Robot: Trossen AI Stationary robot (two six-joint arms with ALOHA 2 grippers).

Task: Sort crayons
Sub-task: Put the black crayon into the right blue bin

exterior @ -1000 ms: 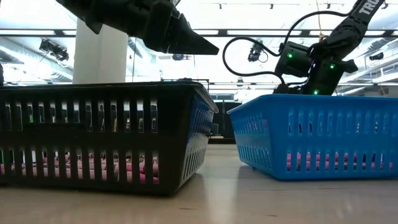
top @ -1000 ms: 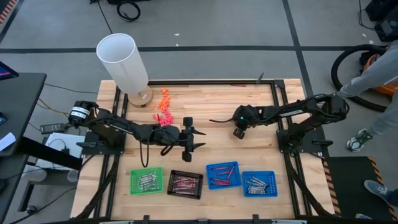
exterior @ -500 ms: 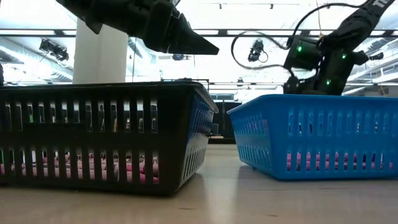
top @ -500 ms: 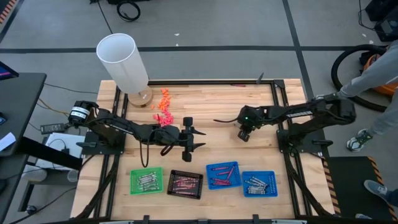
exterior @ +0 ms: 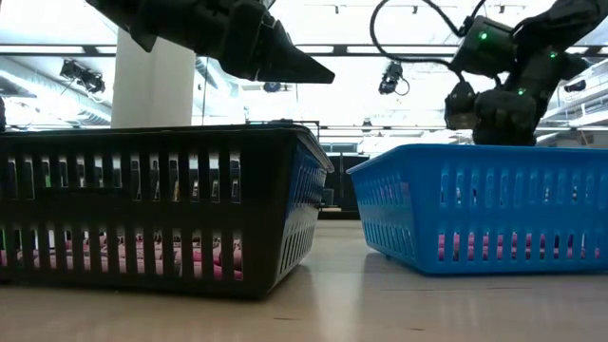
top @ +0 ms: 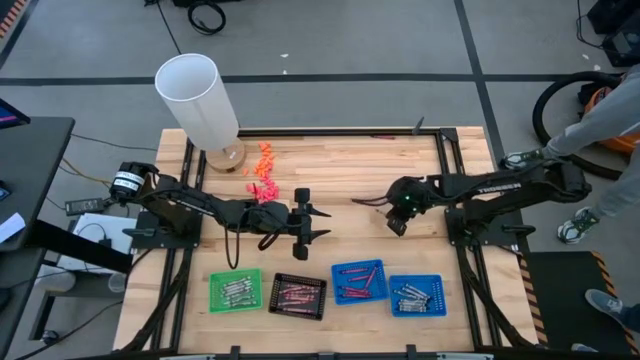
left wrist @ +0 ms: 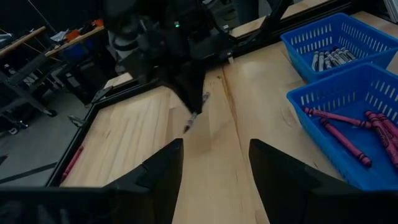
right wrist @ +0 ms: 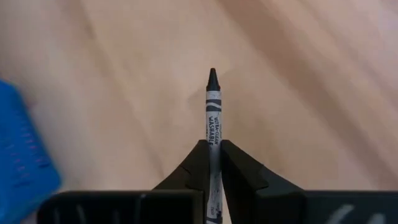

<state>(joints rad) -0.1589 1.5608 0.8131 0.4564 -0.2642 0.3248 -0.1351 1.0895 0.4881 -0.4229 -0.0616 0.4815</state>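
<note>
high view: the right claw (top: pixel 396 222) hangs over bare wood in the middle of the surface (top: pixel 340 165), above the row of four trays: green tray (top: pixel 236 291), black tray (top: pixel 298 295), and two blue trays (top: pixel 360 281) (top: pixel 416 295), each with crayons lying in it. the left claw (top: pixel 318 221) waits near the centre, fingers spread wide, holding nothing. a white cylinder (top: pixel 196 100) and a heap of orange and pink pieces (top: pixel 264 172) sit at the far left corner.

low view: the black tray's slatted wall (exterior: pixel 152 204) and a blue tray's wall (exterior: pixel 484 204) fill the front; the right claw sits above the blue tray, and the left arm's dark fingers reach in above the black one.

left wrist view: past the left claw's own parted fingers (left wrist: pixel 163 171), the right claw (left wrist: pixel 194 111) points down with a crayon tip sticking out below it. maroon crayons (left wrist: pixel 348 127) lie in the nearer blue tray, silver-grey ones (left wrist: pixel 333 58) in the farther.

right wrist view: the right claw (right wrist: pixel 212 158) is pinched tight on a grey crayon (right wrist: pixel 212 109), its dark tip pointing out over the wood.

the risk, as a judgement: the grip is narrow on a round, paper-wrapped stick, so it could swivel or slip out in transit. letting go too high over a tray could let it bounce out, and the two blue trays sit close together, so a small aiming error would put it among the maroon ones.
</note>
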